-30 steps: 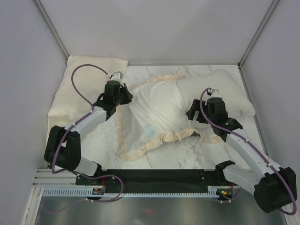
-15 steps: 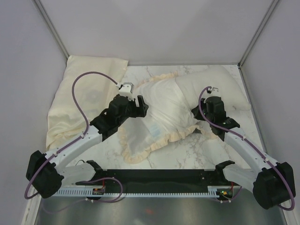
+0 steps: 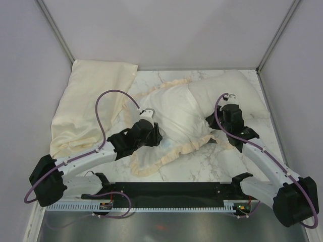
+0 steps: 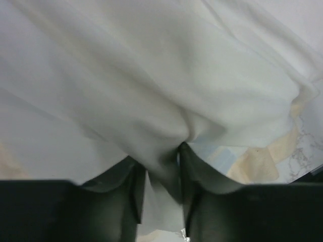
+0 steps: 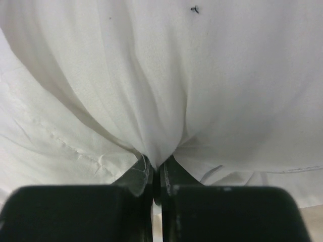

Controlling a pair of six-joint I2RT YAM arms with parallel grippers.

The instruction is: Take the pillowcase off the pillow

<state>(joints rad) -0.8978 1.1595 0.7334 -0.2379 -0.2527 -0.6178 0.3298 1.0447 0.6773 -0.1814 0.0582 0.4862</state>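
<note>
Right end effector [image 5: 156, 169] is pinched shut on the pillow [image 3: 237, 93], which lies mostly out at the far right of the table [image 3: 202, 161] (good sign), while left end effector [image 4: 161, 166] nips a fold of the pillowcase [image 3: 171, 108]; next, I reckon, draw them steadily apart

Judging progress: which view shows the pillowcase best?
Top external: most of the pillowcase, frill included, spread left of the pillow. Left wrist shows a white fold pinched between its fingers; right wrist shows pinched white cloth, likely the pillow.
</note>
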